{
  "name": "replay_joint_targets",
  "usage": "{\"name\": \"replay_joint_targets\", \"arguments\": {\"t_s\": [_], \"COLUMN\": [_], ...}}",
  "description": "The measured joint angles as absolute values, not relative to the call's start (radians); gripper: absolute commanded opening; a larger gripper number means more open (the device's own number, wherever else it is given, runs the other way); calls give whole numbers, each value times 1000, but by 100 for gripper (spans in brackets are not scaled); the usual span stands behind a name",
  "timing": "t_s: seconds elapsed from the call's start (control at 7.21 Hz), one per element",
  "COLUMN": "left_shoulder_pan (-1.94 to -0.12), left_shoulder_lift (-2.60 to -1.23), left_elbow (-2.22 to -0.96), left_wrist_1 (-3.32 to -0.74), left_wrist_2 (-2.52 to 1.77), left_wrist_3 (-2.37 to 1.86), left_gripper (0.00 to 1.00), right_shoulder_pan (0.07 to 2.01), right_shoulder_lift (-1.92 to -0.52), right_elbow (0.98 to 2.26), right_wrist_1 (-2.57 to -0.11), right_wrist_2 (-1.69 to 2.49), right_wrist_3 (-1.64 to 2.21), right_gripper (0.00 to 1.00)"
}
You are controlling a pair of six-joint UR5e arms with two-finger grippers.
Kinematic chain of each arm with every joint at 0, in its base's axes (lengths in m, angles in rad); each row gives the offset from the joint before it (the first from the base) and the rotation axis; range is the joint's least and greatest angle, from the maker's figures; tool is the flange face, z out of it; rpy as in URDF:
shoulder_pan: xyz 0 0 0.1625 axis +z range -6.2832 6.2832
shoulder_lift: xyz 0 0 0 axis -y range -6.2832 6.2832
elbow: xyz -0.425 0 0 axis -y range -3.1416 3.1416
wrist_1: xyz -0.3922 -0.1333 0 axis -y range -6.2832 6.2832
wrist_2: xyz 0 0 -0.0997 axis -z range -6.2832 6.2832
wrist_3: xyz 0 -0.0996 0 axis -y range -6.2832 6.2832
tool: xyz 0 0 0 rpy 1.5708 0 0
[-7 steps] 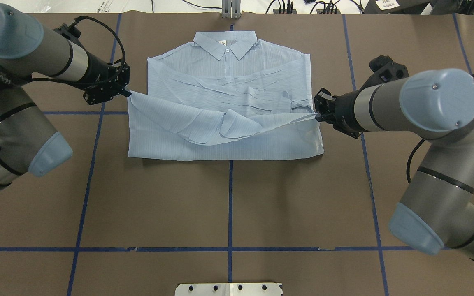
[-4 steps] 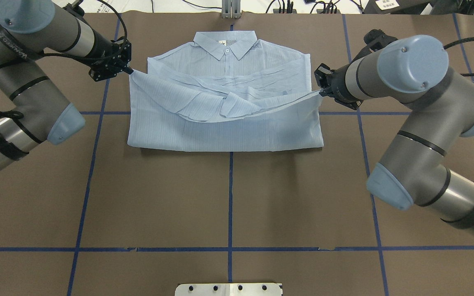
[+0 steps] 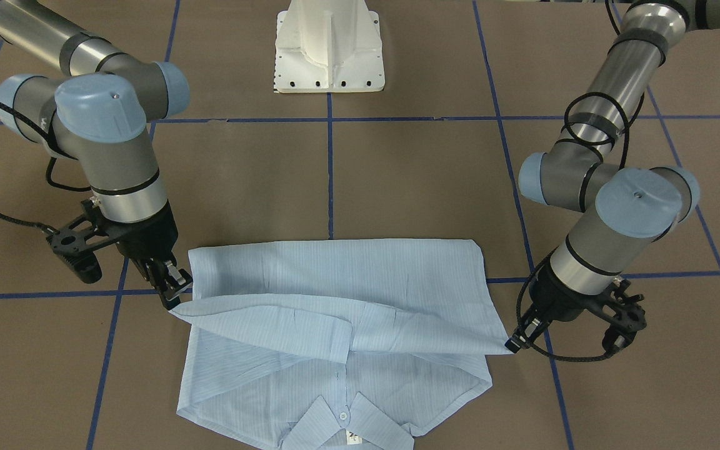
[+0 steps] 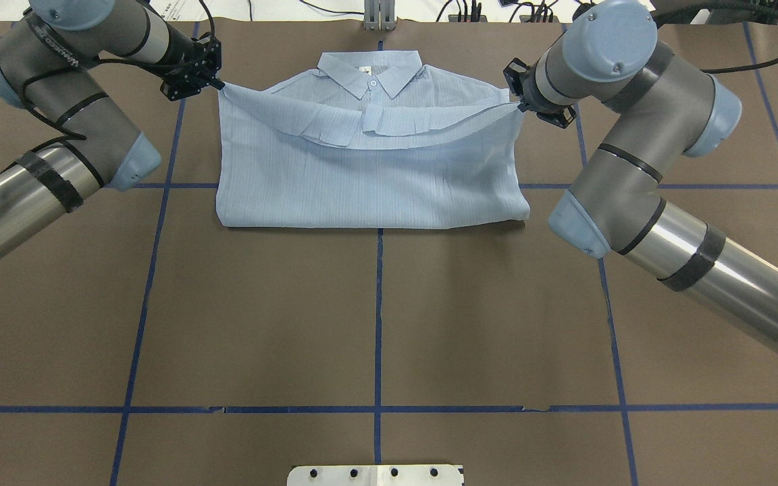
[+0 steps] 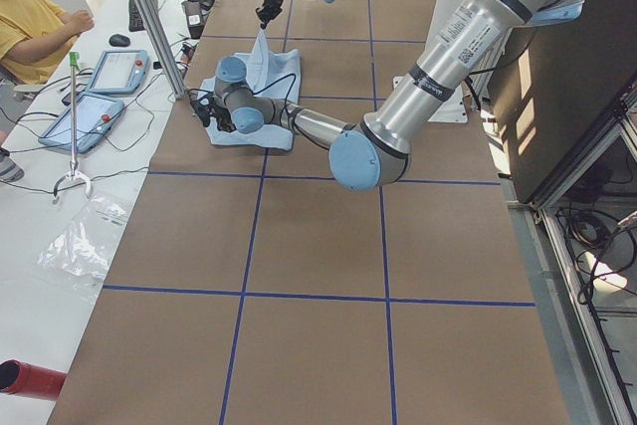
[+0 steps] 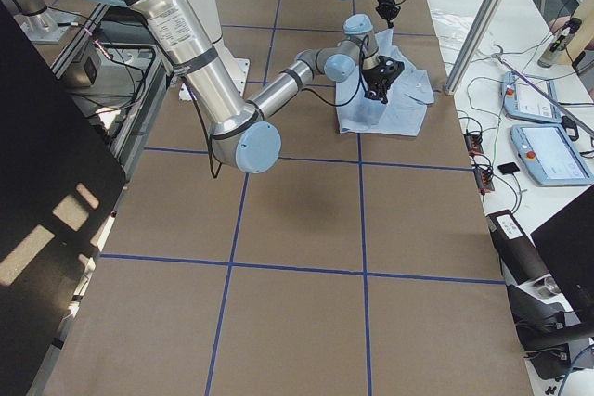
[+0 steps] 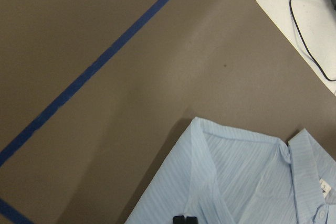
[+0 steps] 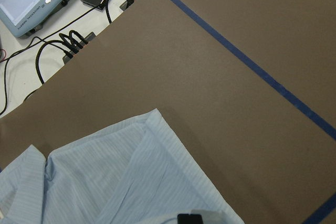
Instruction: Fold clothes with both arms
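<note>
The shirt [image 4: 369, 175] lies front-up on the brown worktop [image 4: 375, 324], on the side far from the robot's base, w/ its collar [image 4: 370, 71] pointing away from the robot. Its lower half is doubled up over the body, w/ a crease along the near edge. The left hand [image 4: 217, 82] is pinched tight on one corner of the hem [image 4: 389, 131] and the right hand [image 4: 523, 104] is pinched tight on the other corner; in both wrist views the black fingertips [image 7: 179, 220] sit closed together on cloth, nothing else held. The two corners are held up off the worktop at approx shoulder level of the shirt, just outside its side edges, so the hem hangs btwn them as a shallow sagging band just below the collar, w/ loose folds drooping in the mid part. Judged from this, the step in hand is the bottom-to-top fold, i.e. bringing the hem up toward the collar, and it looks nearly there but not laid down yet. The next move prob. calls for both hands to come down together & level, keeping the cloth lightly taut so the slack mid part flattens rather than bunches. They would set the hem just short of the collar, then open and pull clear sideways w/o dragging the corners. Main risk: uneven lowering leaves the fold skewed, since thin cloth like this creeps easily
</note>
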State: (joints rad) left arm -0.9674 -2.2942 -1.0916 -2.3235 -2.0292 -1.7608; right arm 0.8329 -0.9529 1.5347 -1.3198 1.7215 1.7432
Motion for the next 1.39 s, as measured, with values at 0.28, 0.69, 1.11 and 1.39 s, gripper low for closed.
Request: {"name": "replay_joint_targets", "arguments": {"t_s": [0.28,0.69,1.11,1.39], "left_shoulder_pan": [-965,-955,-938,-933], "left_shoulder_lift": [-2340,-2381,-2384,-2381], "left_elbow": [-1002,-911,-901,-899], "left_wrist_1": [-2364,-2416,-2421,-2428], "left_wrist_2": [-2024,-2010,-1981,-1979], "left_wrist_3": [-1761,-1759,-1758,-1758], "left_gripper": [0,0,0,17], "right_shoulder_pan": [842,859,860,855], "right_shoulder_lift": [-920,-876,-841,-815], "right_elbow": [1425,1320,1265,1186], "right_wrist_1": [-1252,-1209,-1206,-1162], "right_wrist_2": [1709,1700,1687,1669], "right_wrist_3": [1743,1743,1744,1744], "right_gripper": [0,0,0,0]}}
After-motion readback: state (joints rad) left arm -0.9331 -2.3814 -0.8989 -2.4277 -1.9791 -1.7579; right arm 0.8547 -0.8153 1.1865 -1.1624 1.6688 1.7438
